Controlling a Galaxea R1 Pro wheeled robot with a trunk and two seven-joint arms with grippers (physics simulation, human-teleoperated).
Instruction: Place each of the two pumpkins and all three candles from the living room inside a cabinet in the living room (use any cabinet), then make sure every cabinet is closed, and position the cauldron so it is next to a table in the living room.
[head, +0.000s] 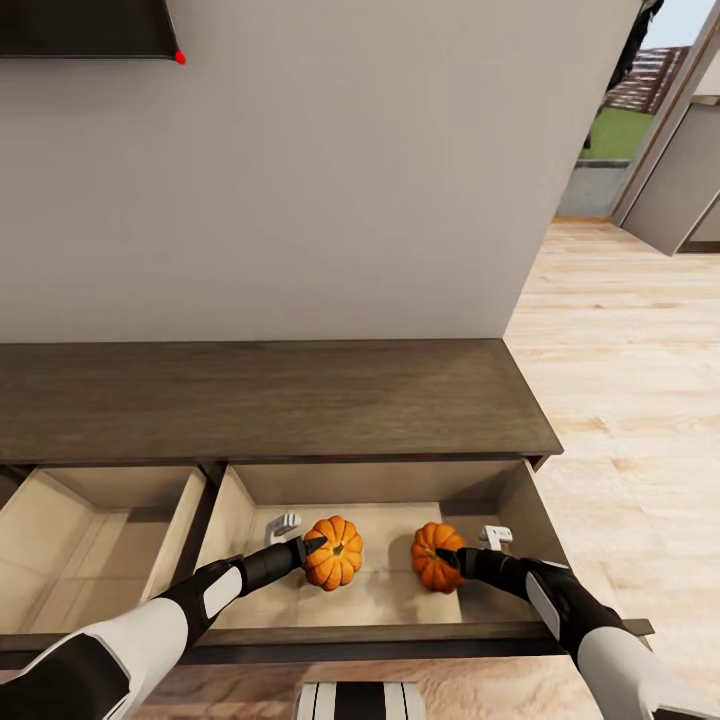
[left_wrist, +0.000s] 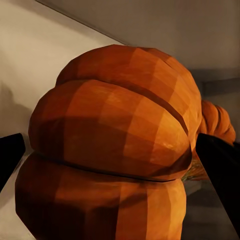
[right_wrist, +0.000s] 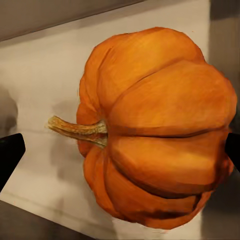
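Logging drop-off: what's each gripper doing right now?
Left gripper: shut on the left pumpkin.
Right gripper: shut on the right pumpkin.

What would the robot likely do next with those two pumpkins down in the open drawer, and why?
Probably open both grippers and lift the arms out. The left gripper holds one pumpkin and the right gripper the other pumpkin, both low inside the open drawer of the cabinet, seemingly at its pale floor. Letting go would leave them stored.

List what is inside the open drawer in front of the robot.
Two pumpkins sit in the drawer, each at a claw. Two pale fittings show; the arms cover the front corners.
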